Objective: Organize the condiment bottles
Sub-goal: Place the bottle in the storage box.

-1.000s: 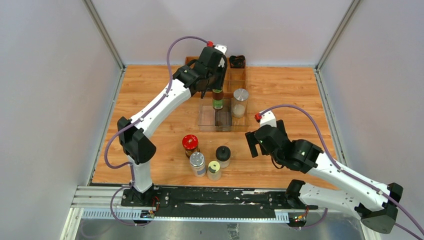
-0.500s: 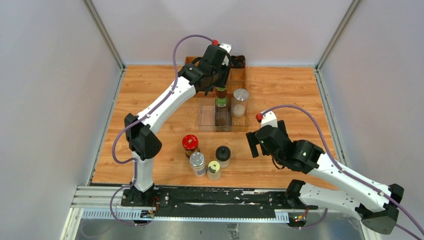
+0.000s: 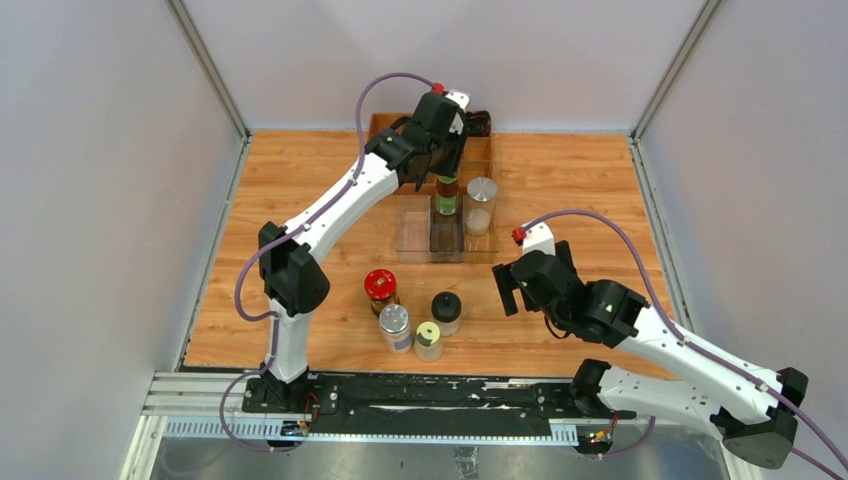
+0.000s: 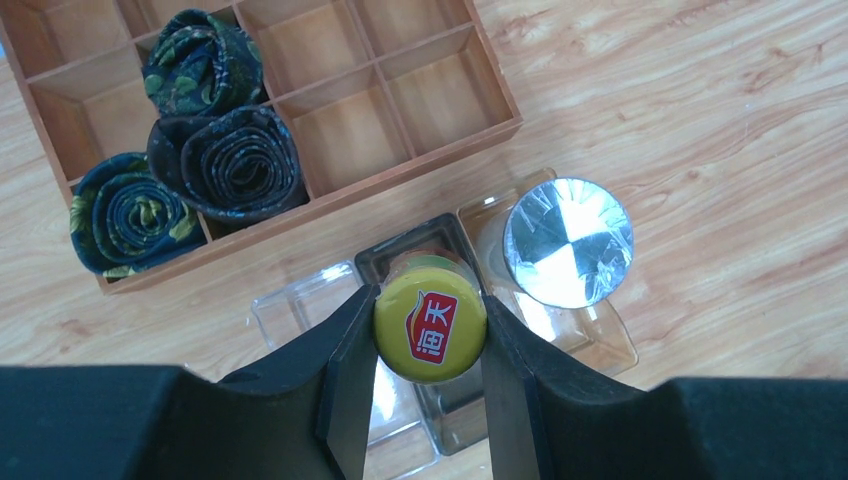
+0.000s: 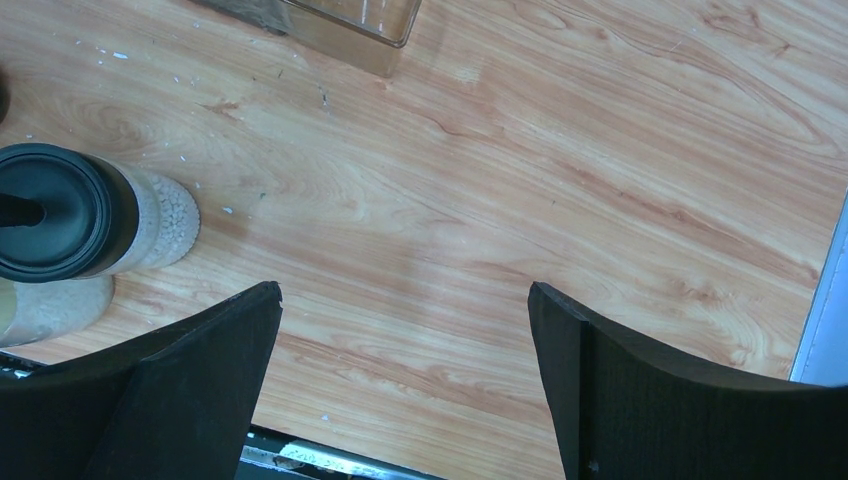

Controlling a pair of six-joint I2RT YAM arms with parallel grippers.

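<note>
The yellow-capped condiment bottle (image 4: pixel 430 322) is clenched at its cap between the fingers of the left claw (image 4: pixel 430 335), hanging upright over the middle compartment of the clear tray (image 3: pixel 413 232). Over the last second the left arm has carried it a little towards the tray's far side and closer to the silver-capped jar (image 4: pixel 568 242), which stands in the tray's right compartment. The bottle now looks lined up for lowering (whether its base already touches the tray floor I cannot tell). That would put a second bottle in the tray. Four more wait on the near side of the tray: the red-capped jar (image 3: pixel 380 285), black-domed jar (image 3: pixel 446 305), second silver-capped jar (image 3: pixel 394 322) and pale yellow-capped jar (image 3: pixel 428 335). The right claw (image 5: pixel 402 290) hovers released near them, gripping nothing
</note>
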